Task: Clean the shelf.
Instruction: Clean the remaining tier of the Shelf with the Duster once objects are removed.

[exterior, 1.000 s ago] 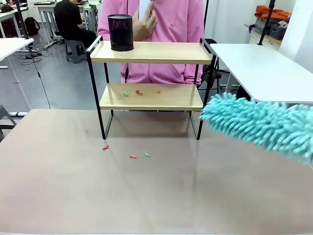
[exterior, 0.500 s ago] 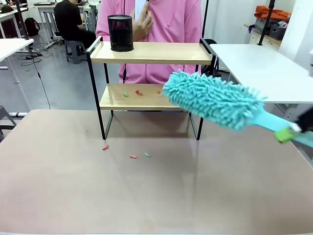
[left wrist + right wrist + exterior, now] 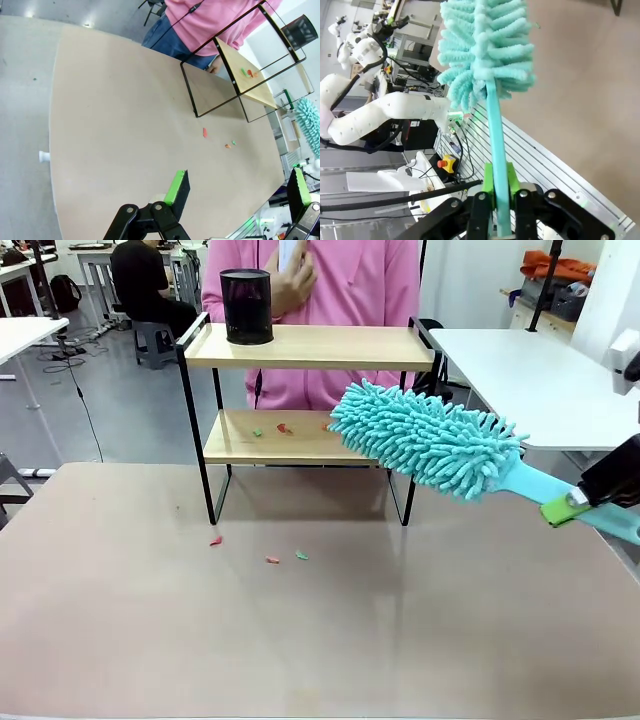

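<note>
Contact matters: the fluffy turquoise microfibre duster (image 3: 425,440), its handle pinched in the right gripper's (image 3: 499,182) fingers, hangs at the right end of the two-tier wood-and-black-metal shelf's (image 3: 330,345) lower board and should sweep low across the small red and green scraps (image 3: 283,428) there. The left gripper's (image 3: 237,192) fingers stand wide and empty, well short of the shelf on the beige desk (image 3: 300,640).

Black cup (image 3: 246,306) before pink-shirted person (image 3: 350,280); three coloured scraps (image 3: 272,560) on brown table (image 3: 150,640)

Nothing readable is showing: no text, label, brand, number or sign is appearing legibly on any surface here.
</note>
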{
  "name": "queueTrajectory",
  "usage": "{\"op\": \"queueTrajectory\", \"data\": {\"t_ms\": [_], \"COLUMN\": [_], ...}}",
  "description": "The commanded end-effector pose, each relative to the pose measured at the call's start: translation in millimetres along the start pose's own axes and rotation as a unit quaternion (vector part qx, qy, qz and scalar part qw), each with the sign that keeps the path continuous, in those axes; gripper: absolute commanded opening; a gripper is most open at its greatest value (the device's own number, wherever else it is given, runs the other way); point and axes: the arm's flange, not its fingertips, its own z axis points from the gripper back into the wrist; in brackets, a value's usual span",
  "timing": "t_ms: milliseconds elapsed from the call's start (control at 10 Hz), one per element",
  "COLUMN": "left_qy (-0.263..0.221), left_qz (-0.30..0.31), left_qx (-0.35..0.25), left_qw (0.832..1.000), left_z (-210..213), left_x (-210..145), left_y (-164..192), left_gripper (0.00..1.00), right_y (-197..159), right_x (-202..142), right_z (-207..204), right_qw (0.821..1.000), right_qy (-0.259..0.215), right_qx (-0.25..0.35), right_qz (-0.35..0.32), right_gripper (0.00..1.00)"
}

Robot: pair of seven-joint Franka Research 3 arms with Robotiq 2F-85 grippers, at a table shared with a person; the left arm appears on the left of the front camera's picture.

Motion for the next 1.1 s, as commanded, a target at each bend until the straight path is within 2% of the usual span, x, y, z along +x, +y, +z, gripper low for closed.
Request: {"op": "queueTrajectory", "data": {"t_ms": [0, 200, 300, 500, 600, 800, 1000], "left_qy": [-0.006, -0.006, -0.006, -0.006, -0.006, -0.006, -0.006], "left_qz": [-0.012, -0.012, -0.012, -0.012, -0.012, -0.012, -0.012], "left_qx": [-0.008, -0.008, -0.008, -0.008, -0.008, -0.008, -0.008], "left_qw": [1.0, 1.0, 1.0, 1.0, 1.0, 1.0, 1.0], "left_z": [-1, -1, -1, -1, -1, -1, -1], "left_x": [1, 1, 1, 1, 1, 1, 1], "left_y": [0, 0, 0, 0, 0, 0, 0], "left_gripper": [1.0, 1.0, 1.0, 1.0, 1.0, 1.0, 1.0], "right_y": [2, 0, -3, -2, -1, -3, 1], "right_x": [15, 46, 64, 85, 88, 91, 100], "right_z": [-15, -36, -48, -65, -69, -71, -89], "right_qw": [0.999, 0.998, 0.995, 0.991, 0.991, 0.988, 0.984], "right_qy": [0.028, 0.047, 0.012, -0.035, -0.053, -0.076, -0.083], "right_qx": [-0.027, -0.046, -0.086, -0.119, -0.113, -0.126, -0.145], "right_qz": [-0.004, -0.014, -0.041, -0.043, -0.044, -0.056, -0.061], "right_gripper": [0.12, 0.12, 0.0, 0.0, 0.0, 0.0, 0.0]}}
